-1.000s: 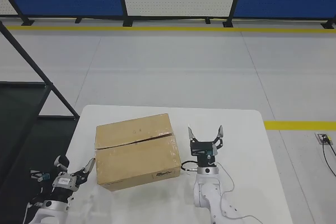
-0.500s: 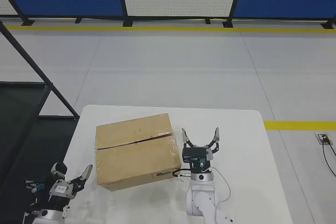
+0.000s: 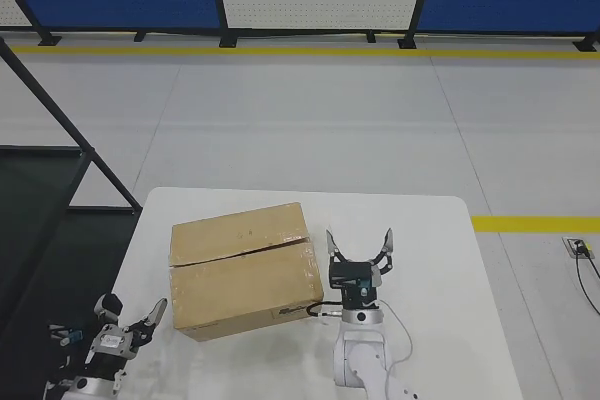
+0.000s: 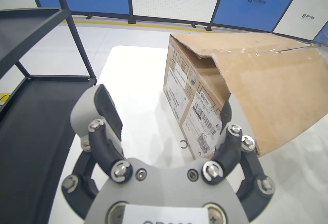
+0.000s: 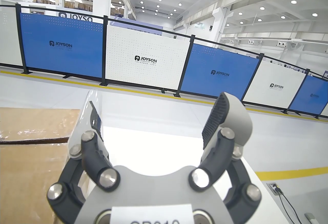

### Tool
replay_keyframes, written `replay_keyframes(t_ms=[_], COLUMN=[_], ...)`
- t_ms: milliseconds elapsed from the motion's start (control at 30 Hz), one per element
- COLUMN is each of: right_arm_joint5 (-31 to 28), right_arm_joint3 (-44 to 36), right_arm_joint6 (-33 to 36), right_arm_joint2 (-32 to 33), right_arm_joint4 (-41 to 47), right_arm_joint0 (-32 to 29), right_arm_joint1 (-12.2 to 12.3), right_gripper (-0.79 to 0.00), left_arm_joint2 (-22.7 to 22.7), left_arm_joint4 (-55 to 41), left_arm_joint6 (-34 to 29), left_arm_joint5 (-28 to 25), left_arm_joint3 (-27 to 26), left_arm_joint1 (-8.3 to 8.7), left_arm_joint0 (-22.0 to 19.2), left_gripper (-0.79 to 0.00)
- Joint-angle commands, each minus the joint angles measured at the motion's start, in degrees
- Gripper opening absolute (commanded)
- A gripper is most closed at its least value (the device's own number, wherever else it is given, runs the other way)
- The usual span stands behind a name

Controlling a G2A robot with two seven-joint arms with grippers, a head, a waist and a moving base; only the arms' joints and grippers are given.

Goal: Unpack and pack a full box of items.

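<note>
Closest in, at the near left corner of the white rectangular table [image 3: 420, 225], the left gripper [image 3: 132, 305] hangs with its two dark-padded fingers [image 4: 107, 112] spread wide and nothing between them. In its own wrist view the left gripper [image 4: 164, 96] faces the labelled end of the brown cardboard box [image 4: 269, 86]. One finger stands close to the box's near corner, and I cannot tell whether it touches. A small metal C-shaped clip [image 4: 183, 143] lies on the table just beside that end of the box.

The right gripper [image 3: 359, 242] sits a little farther in, just beside the box's right side and pointing toward the far edge of the table. Its ribbed fingers [image 5: 217, 117] are likewise parted and hold nothing.

The brown cardboard box [image 3: 242, 268] rests on the left half of the table between the two grippers, turned slightly askew to the table's edges. Its top flaps are folded down along a taped seam. At the end facing the left gripper, one flap edge is ragged and lifted a little.

Off the table's left edge stands a black metal shelf rack [image 3: 20, 230]. Beyond the far edge run a yellow floor line [image 3: 280, 50] and a fence of blue and white panels [image 3: 320, 12].
</note>
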Motion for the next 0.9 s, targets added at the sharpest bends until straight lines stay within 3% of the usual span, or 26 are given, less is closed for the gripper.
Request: replay_keyframes(t_ms=[0, 200, 500, 700, 867], right_arm_joint5=[-1.37, 1.91, 11.62, 14.06, 10.51], right_arm_joint3=[-0.54, -1.52, 1.56, 3.43, 3.63], right_arm_joint6=[-0.02, -0.47, 10.26, 18.09, 24.13], right_arm_joint2=[-0.05, -1.84, -6.87, -7.9, -8.62], right_arm_joint4=[0.59, -4.22, -20.62, -31.24, -41.04], right_arm_joint0=[-0.22, 1.3, 5.89, 8.24, 9.02], right_arm_joint1=[0.0, -0.68, -2.77, -3.97, -4.68], right_gripper=[0.0, 0.0, 0.0, 0.0, 0.0], left_arm_joint2=[0.06, 0.21, -0.41, -0.57, -0.73], left_arm_joint4=[0.07, 0.51, -0.35, -0.66, -0.72], left_arm_joint6=[-0.1, -0.11, 1.73, 2.31, 2.78], left_arm_joint5=[0.04, 0.24, -0.39, -0.79, -1.22], left_arm_joint3=[0.07, 0.21, 1.23, 1.72, 2.01], left_arm_joint1=[-0.02, -0.09, -0.22, -0.29, -0.33], left_arm_joint0=[0.07, 0.24, 1.05, 1.16, 1.19], left_gripper=[0.0, 0.0, 0.0, 0.0, 0.0])
